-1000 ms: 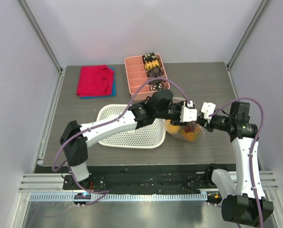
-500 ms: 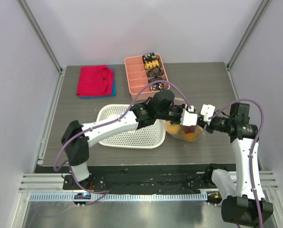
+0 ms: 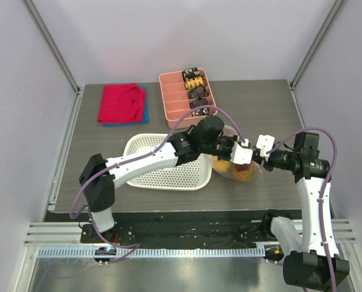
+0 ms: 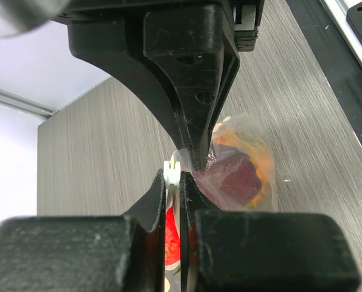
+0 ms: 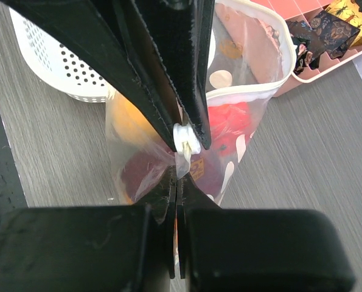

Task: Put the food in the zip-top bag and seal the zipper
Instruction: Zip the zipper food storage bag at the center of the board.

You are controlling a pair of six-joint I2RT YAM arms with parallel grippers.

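Left side: my left gripper (image 4: 184,173) is pinched narrow on the top edge of the bag (image 5: 254,73), with a small white nub poking out just beside my fingertips.
Right side: my right gripper (image 5: 181,158) is also clamped tight on that edge, facing the left one, with only clear film at the pinch.
Bag position: it stands on the table (image 3: 260,103) between my two wrists, just beside the right rim of the white basket (image 3: 168,173). My left arm reaches across the basket to it.
Zipper: the zipper (image 5: 238,92) runs from my left fingers along the mouth and bows away in a curve. I cannot tell how much of it is pressed together.
Food: all that I can see of it is inside the bag: a dark red apple (image 4: 238,182) low down, a peach (image 5: 132,115) towards the basket and a bright red apple (image 5: 229,121) by the dotted wall.
Far side: a pink tray (image 3: 181,100) holds snack pieces (image 3: 196,85) in its right-hand compartments.
Far left: a red cloth (image 3: 120,102) lies on a blue cloth (image 3: 145,103).
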